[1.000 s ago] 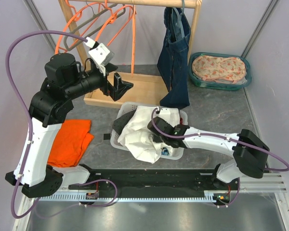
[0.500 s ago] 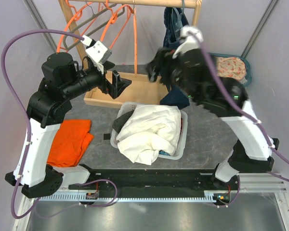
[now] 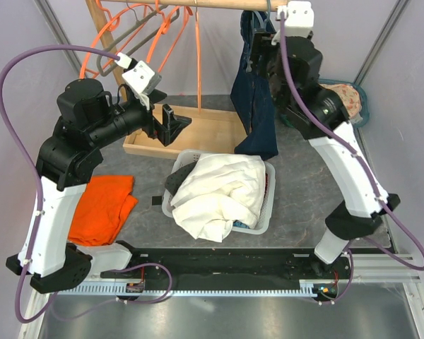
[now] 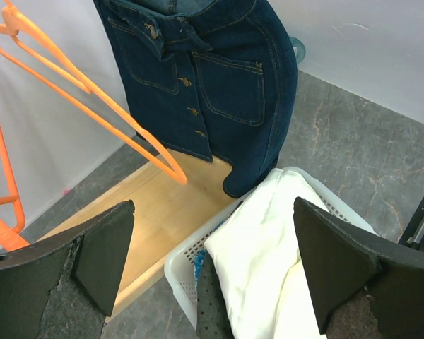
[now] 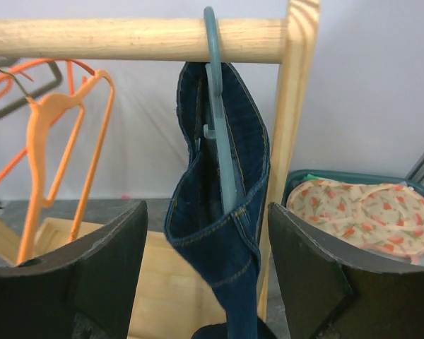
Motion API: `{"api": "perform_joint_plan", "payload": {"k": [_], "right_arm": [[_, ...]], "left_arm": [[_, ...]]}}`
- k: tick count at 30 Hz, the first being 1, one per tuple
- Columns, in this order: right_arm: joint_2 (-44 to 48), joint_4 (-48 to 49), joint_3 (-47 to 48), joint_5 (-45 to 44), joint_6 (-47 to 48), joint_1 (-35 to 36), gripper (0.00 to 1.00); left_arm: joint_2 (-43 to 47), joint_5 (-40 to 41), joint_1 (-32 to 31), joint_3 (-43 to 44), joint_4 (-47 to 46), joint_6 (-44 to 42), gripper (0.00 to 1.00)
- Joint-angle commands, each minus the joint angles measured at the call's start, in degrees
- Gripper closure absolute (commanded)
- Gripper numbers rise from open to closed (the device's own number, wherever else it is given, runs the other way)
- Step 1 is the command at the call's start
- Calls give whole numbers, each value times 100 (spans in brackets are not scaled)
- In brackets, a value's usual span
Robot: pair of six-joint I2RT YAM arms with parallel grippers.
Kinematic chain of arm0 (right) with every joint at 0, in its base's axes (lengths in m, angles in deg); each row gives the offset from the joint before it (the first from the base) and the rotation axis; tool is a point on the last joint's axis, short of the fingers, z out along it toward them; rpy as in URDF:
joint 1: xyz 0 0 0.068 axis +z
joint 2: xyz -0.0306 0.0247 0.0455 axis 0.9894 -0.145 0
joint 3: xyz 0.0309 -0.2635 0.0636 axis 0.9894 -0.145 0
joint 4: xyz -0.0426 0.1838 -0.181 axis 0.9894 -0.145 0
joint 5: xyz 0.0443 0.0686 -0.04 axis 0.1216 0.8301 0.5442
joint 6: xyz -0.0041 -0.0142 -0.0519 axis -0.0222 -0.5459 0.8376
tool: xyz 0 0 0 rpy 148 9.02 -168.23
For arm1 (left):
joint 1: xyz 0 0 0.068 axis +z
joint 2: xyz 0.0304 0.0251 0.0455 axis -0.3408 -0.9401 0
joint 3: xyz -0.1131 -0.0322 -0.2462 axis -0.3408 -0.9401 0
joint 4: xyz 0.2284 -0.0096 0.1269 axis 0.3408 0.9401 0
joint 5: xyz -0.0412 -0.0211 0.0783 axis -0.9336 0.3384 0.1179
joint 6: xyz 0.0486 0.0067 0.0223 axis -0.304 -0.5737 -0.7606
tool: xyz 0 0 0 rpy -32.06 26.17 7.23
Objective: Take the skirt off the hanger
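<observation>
A dark blue denim skirt [image 3: 257, 106] hangs on a grey-blue hanger [image 5: 220, 141] hooked over the wooden rail [image 5: 127, 39] at the back. It also shows in the left wrist view [image 4: 212, 78] and in the right wrist view [image 5: 226, 233]. My right gripper [image 3: 263, 60] is raised beside the skirt's waistband, open, with the skirt between and beyond its fingers [image 5: 307, 275]. My left gripper [image 3: 175, 121] is open and empty, held over the wooden base left of the skirt.
A white basket [image 3: 268, 205] with a white cloth [image 3: 219, 191] stands mid-table. Orange hangers [image 3: 177, 35] hang on the rail's left. An orange garment [image 3: 102, 205] lies at the left. A teal basket [image 3: 359, 106] with floral cloth sits back right. The wooden rack base [image 3: 212, 131] lies behind.
My right arm has swung up from the white basket to the rail and now faces the skirt's waistband. The left arm has barely moved.
</observation>
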Motion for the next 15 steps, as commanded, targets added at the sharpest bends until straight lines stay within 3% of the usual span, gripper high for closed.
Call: {"api": "perform_joint_plan", "payload": {"k": [1,15], "right_arm": [[-363,605,434,256,648,-310,25],[-1313,896,875,1503,34,-1286,34]], "left_arm": [[104,137,-21,3,-70,-15,0],[139,242,-21,-85,-70,-15,0]]}}
